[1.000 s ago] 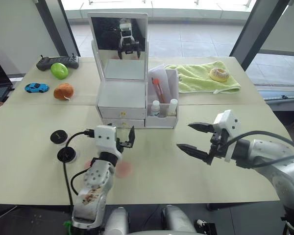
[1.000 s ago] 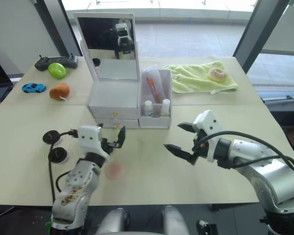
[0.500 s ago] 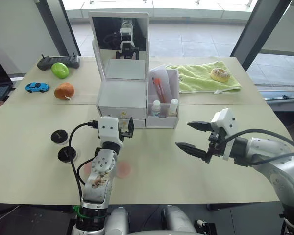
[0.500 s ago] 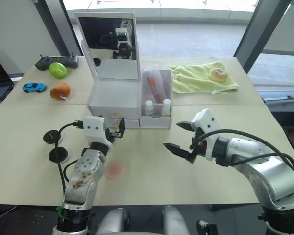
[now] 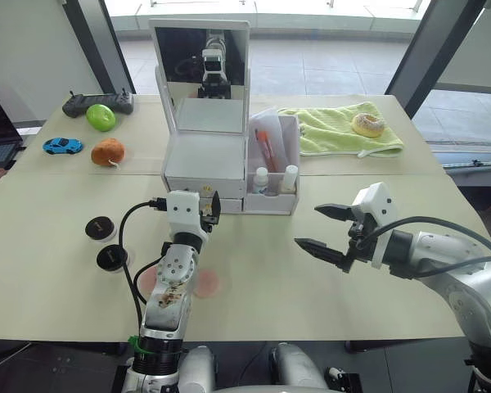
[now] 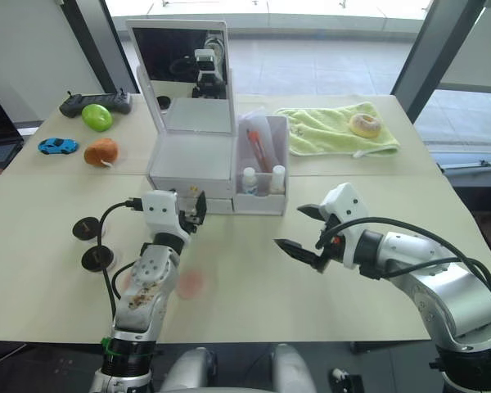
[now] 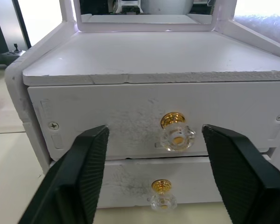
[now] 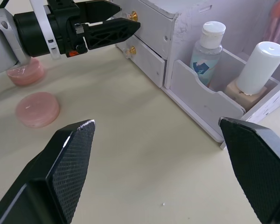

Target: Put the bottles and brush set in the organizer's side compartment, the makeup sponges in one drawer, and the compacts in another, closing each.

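On the far left of the desk (image 5: 49,246) lie a blue toy car (image 5: 60,146), a green ball (image 5: 99,118) beside a dark controller (image 5: 96,102), and an orange fruit (image 5: 106,151). Nearer the front edge sit two black compacts (image 5: 98,228) — one just behind the other. Two pink makeup sponges (image 8: 37,108) lie on the desk beside the left forearm, one on each side of it.

The left hand (image 5: 206,209) is raised just in front of the white organizer (image 5: 203,164), its fingers (image 7: 81,175) spread open and empty, straddling the gold-and-glass knob of the upper drawer (image 7: 177,133) without touching it. The lower drawer (image 7: 161,192) sits directly beneath; both are shut. A mirror (image 5: 200,53) stands upright on the organizer's back.

In the side compartment (image 5: 272,176) on the organizer's right stand two white-capped bottles (image 8: 207,44) at the front, with the brush set (image 5: 263,147) in a clear pouch behind them.

The right hand (image 5: 323,229) hovers over bare desk — well apart from the organizer, fingers wide open, holding nothing. Behind it a green towel (image 5: 340,131) carries a doughnut (image 5: 366,124).
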`<state>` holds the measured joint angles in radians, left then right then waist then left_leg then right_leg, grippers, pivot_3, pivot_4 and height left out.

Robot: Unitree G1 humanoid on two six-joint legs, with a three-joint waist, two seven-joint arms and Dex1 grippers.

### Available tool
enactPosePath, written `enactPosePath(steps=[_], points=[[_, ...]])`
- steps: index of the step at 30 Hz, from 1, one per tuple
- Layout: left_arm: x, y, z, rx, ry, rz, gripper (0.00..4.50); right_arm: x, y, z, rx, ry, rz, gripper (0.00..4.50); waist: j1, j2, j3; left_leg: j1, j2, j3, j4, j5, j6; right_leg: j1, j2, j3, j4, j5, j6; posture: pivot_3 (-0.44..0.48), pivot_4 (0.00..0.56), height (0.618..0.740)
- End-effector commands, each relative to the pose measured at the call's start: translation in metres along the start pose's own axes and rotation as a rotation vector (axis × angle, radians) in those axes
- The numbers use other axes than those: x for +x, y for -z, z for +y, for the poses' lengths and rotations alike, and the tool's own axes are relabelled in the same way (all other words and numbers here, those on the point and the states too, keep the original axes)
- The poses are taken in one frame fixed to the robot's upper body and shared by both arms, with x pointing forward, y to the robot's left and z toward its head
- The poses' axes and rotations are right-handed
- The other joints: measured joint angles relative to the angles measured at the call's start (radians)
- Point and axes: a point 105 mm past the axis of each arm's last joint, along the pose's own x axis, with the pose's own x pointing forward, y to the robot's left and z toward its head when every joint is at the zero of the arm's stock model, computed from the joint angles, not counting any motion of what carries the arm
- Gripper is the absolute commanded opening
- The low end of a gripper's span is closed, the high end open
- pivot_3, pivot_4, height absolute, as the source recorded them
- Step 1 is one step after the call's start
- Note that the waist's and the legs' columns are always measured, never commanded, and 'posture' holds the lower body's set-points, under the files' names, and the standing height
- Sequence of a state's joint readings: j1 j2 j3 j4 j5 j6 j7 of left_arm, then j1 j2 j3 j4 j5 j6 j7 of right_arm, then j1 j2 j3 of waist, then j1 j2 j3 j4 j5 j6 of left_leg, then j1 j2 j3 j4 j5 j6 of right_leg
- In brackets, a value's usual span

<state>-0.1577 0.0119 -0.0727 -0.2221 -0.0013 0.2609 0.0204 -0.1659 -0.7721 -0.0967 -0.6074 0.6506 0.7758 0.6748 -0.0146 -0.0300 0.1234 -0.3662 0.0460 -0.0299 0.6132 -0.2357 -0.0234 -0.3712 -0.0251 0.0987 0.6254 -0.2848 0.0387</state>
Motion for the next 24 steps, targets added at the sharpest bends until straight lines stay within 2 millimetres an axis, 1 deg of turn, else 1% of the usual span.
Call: enactPosePath(steps=[1, 5, 6, 13, 15, 17, 20, 24], points=[[0.002, -0.020, -0.006, 0.003, 0.024, -0.082, 2.08, -0.002, -0.008, 0.001, -0.029, 0.003, -0.029, 4.50, 0.000, 0.000, 0.000, 0.000, 0.000, 0.000, 0.000, 0.000, 0.000, 0.000, 0.000, 0.000, 0.000, 0.000, 0.000, 0.000, 0.150, 0.740], [0.000, -0.020, -0.008, 0.003, 0.040, -0.083, 0.83, -0.001, -0.007, 0.002, -0.027, -0.001, -0.028, 4.50, -0.003, 0.000, 0.000, 0.000, 0.000, 0.000, 0.000, 0.000, 0.000, 0.000, 0.000, 0.000, 0.000, 0.000, 0.000, 0.000, 0.150, 0.740], [0.000, -0.019, -0.008, 0.003, 0.043, -0.080, 0.58, -0.001, -0.007, 0.002, -0.027, -0.002, -0.027, 4.50, -0.003, 0.000, 0.000, 0.000, 0.000, 0.000, 0.000, 0.000, 0.000, 0.000, 0.000, 0.000, 0.000, 0.000, 0.000, 0.000, 0.150, 0.740], [-0.003, -0.014, -0.008, -0.001, 0.054, -0.064, 0.56, -0.001, -0.008, 0.001, -0.029, -0.004, -0.027, 4.50, -0.003, 0.000, 0.000, 0.000, 0.000, 0.000, 0.000, 0.000, 0.000, 0.000, 0.000, 0.000, 0.000, 0.000, 0.000, 0.000, 0.150, 0.740], [-0.007, -0.014, -0.011, 0.010, 0.084, -0.069, 0.56, -0.001, -0.008, 0.001, -0.031, -0.005, -0.026, 4.50, -0.004, 0.000, 0.000, 0.000, 0.000, 0.000, 0.000, 0.000, 0.000, 0.000, 0.000, 0.000, 0.000, 0.000, 0.000, 0.000, 0.150, 0.740], [-0.013, -0.015, -0.013, 0.026, 0.119, -0.080, 0.56, 0.000, -0.008, 0.001, -0.031, -0.006, -0.027, 4.50, -0.005, 0.000, 0.000, 0.000, 0.000, 0.000, 0.000, 0.000, 0.000, 0.000, 0.000, 0.000, 0.000, 0.000, 0.000, 0.000, 0.150, 0.740], [-0.030, -0.014, -0.015, 0.041, 0.188, -0.091, 0.56, -0.001, -0.009, 0.001, -0.032, -0.006, -0.026, 4.50, -0.005, 0.000, 0.000, 0.000, 0.000, 0.000, 0.000, 0.000, 0.000, 0.000, 0.000, 0.000, 0.000, 0.000, 0.000, 0.000, 0.150, 0.740], [-0.051, -0.011, -0.010, 0.060, 0.220, -0.078, 0.56, -0.001, -0.009, 0.000, -0.034, -0.007, -0.025, 4.50, -0.003, 0.001, 0.000, 0.000, 0.000, 0.000, 0.000, 0.000, 0.000, 0.000, 0.000, 0.000, 0.000, 0.000, 0.000, 0.000, 0.150, 0.740]])
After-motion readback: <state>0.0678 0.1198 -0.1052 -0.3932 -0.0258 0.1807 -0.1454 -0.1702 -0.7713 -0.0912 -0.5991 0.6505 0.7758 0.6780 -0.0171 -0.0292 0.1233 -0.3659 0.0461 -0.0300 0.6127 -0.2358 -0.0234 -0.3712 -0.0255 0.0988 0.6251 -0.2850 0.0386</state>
